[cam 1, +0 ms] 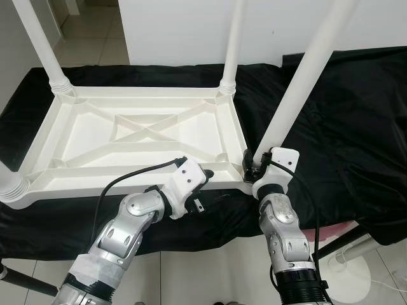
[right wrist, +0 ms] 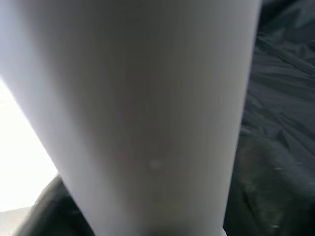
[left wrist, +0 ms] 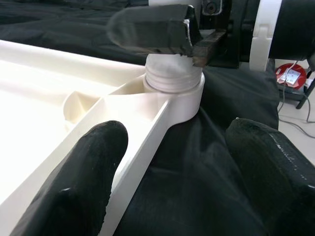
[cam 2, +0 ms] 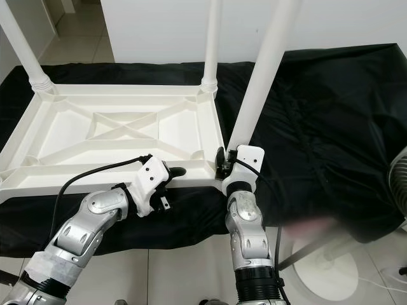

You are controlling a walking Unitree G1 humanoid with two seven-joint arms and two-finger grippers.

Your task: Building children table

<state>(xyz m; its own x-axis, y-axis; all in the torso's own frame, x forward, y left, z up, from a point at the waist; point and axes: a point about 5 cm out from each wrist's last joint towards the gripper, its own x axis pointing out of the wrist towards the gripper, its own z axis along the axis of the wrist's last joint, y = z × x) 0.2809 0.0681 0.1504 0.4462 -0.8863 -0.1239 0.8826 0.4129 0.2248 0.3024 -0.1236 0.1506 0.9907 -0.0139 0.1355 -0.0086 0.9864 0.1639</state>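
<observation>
So right tool (cam 1: 254, 166) is clamped on the last leg (cam 1: 289, 95) at the tabletop (cam 1: 146, 130)'s 4 o'clock corner, left tool (cam 1: 205, 173) open nearby; twisting it tight looks next.

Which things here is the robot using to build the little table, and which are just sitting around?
For the job:
white tabletop, lying upside down
near-right table leg, gripped at its base
right end effector
left end effector, open by the tabletop's near edge

Just there:
black cloth
white fan base
</observation>
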